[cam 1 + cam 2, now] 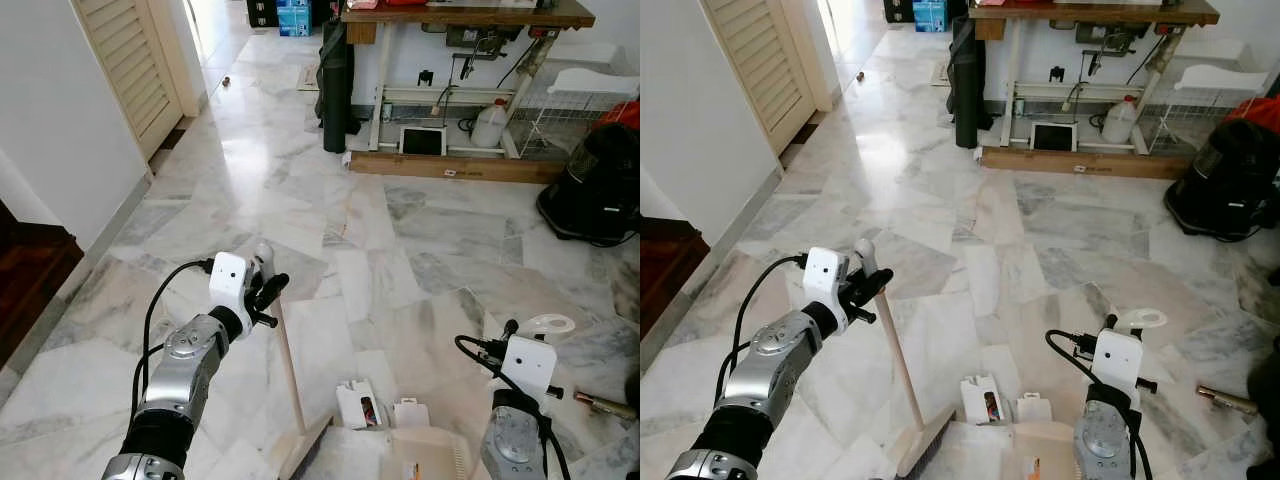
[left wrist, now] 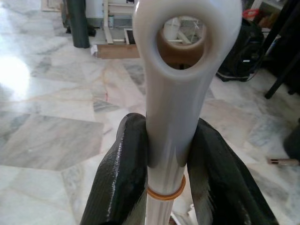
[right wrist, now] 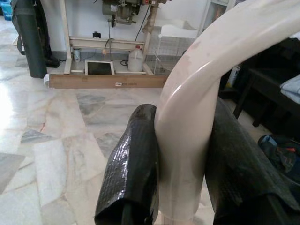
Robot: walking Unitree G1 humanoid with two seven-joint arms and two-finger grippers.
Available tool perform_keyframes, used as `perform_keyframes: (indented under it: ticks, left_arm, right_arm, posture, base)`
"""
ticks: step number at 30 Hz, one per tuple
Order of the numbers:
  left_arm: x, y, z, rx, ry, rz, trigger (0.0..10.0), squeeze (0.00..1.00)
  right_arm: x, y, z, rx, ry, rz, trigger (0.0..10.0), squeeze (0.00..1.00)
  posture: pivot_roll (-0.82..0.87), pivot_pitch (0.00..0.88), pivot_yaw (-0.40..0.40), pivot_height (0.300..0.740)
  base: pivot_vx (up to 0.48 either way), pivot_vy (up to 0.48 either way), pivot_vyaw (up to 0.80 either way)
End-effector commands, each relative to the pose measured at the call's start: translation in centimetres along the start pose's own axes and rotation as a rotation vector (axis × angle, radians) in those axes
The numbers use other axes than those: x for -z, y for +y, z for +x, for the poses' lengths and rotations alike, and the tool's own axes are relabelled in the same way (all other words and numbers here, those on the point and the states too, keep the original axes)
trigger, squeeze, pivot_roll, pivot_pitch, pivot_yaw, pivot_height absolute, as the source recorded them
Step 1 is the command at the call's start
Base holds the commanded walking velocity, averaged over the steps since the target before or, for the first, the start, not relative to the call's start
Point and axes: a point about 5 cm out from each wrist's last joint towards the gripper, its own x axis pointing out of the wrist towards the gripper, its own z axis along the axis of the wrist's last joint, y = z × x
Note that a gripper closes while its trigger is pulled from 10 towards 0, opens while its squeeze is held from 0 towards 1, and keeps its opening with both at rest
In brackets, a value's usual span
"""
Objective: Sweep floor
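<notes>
— What colours am I getting on the floor?
— I see the marble floor [image 1: 420,240] in white with grey veining and patches.
— And what I'm holding?
— My left gripper [image 2: 166,173] has glossy black fingers around the broom handle [image 2: 173,93], cream plastic on top, pale wood [image 1: 290,370] lower down. My right gripper [image 3: 180,173], black too, clasps the cream dustpan handle [image 3: 201,93].
— Beyond that?
— A cream louvred door [image 1: 125,60], a black vacuum cleaner [image 1: 600,185] and a white jug [image 1: 489,126].
</notes>
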Motion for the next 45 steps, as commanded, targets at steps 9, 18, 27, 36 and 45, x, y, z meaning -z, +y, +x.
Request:
perform_keyframes:
  ticks: [9,18,27,36,45]
  left_arm:
    - [-2.0,-1.2,0.8,0.096,-0.060,-0.124,10.0,0.00]
    - [-2.3,-1.8,1.0,0.116,-0.061,-0.147,10.0,0.00]
    - [-2.9,-2.5,1.7,0.128,-0.093,-0.223,10.0,0.00]
    - [-3.2,-3.0,1.9,0.161,-0.106,-0.315,10.0,0.00]
    - [-6.8,-1.6,1.8,0.068,-0.248,-0.215,10.0,0.00]
  right_arm:
    - [-0.5,0.4,0.4,-0.007,-0.024,0.021,10.0,0.00]
    - [-0.6,0.4,0.4,-0.004,-0.026,0.028,10.0,0.00]
    - [-0.9,0.5,0.8,0.012,-0.024,0.081,10.0,0.00]
    - [-1.1,0.6,1.1,0.020,-0.016,0.139,10.0,0.00]
    - [-1.4,0.3,1.5,0.024,-0.025,0.165,10.0,0.00]
  posture:
    - [0.20,0.078,0.031,0.740]
    - [0.20,0.085,0.033,0.740]
    - [0.20,0.074,0.037,0.740]
    - [0.20,0.072,0.040,0.740]
    - [0.20,0.063,0.032,0.740]
  base:
    - [0.000,0.000,0.00]
    - [0.000,0.000,0.00]
    - [0.000,0.000,0.00]
    - [0.000,0.000,0.00]
    - [0.000,0.000,0.00]
